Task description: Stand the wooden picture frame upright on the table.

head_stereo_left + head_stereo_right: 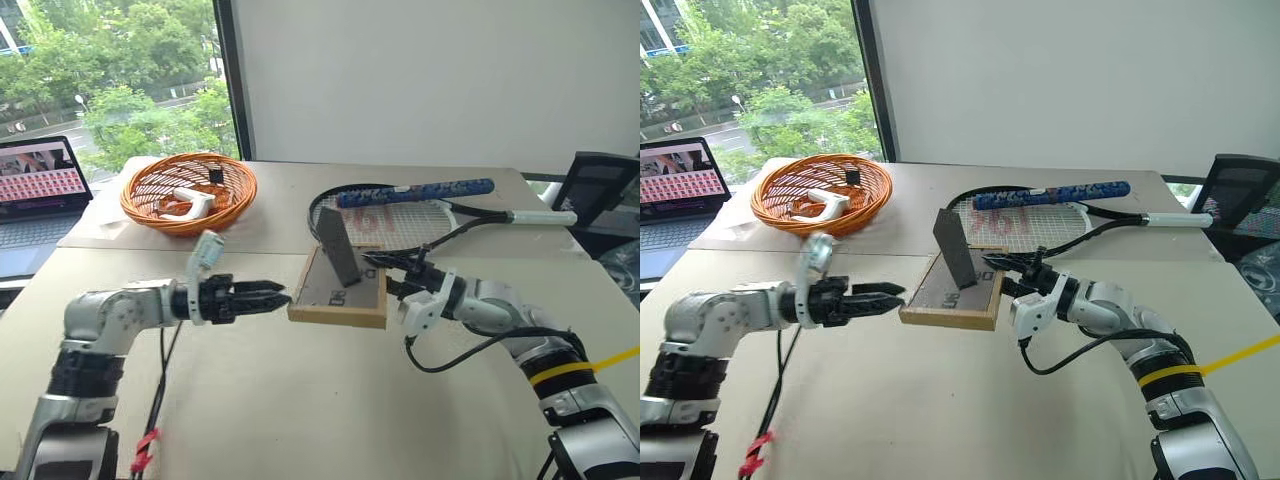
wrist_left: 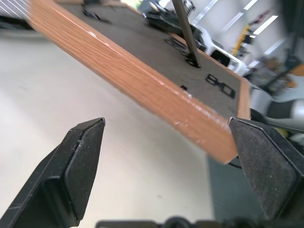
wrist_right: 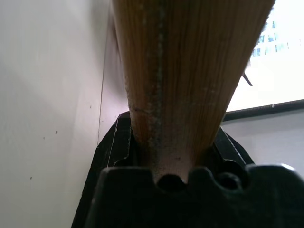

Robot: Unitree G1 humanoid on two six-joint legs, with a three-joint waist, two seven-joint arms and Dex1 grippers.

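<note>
The wooden picture frame (image 1: pixel 335 292) hangs tilted just above the table (image 1: pixel 300 420), grey-brown back panel facing up and its fold-out stand (image 1: pixel 338 245) sticking up. My right gripper (image 1: pixel 388 275) is shut on the frame's right edge; in the right wrist view the wood (image 3: pixel 180 71) sits clamped between the jaws. My left gripper (image 1: pixel 275 297) is open at the frame's left side, level and pointing at it without touching. In the left wrist view the wooden edge (image 2: pixel 142 80) runs beyond the spread fingers (image 2: pixel 85 152).
An orange wicker basket (image 1: pixel 188 190) with a white object stands at the back left. A racket (image 1: pixel 400 215) with a white grip lies right behind the frame. A laptop (image 1: pixel 35 190) sits at the far left and a black chair (image 1: pixel 600 185) at the right.
</note>
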